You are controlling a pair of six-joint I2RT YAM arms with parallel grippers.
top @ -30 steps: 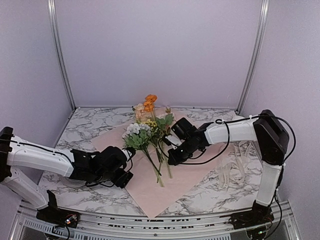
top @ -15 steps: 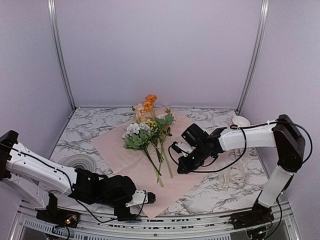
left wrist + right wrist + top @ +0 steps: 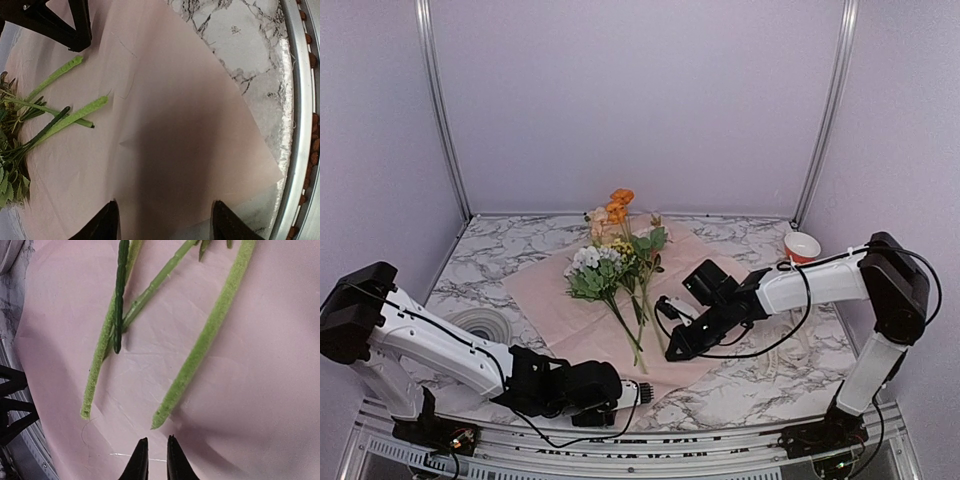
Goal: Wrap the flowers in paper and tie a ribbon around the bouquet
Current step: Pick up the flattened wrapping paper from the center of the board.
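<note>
Two robot arms work over a pink sheet with loose flowers lying on it, not yet wrapped.
Nearest, the left tool [image 3: 165, 222] stands wide over the near corner of the paper [image 3: 175, 125], which lies flat on the marble worktop [image 3: 740, 385]. The sheet looks thin, light and quick to crease, so that corner or an edge is probably the best place to hold. Further in, the right tool [image 3: 157, 438], almost closed and empty, hovers just beside the cut stem ends of the flowers [image 3: 615, 262]. The stems look fairly stiff, while the blossoms at the far side look soft.
</note>
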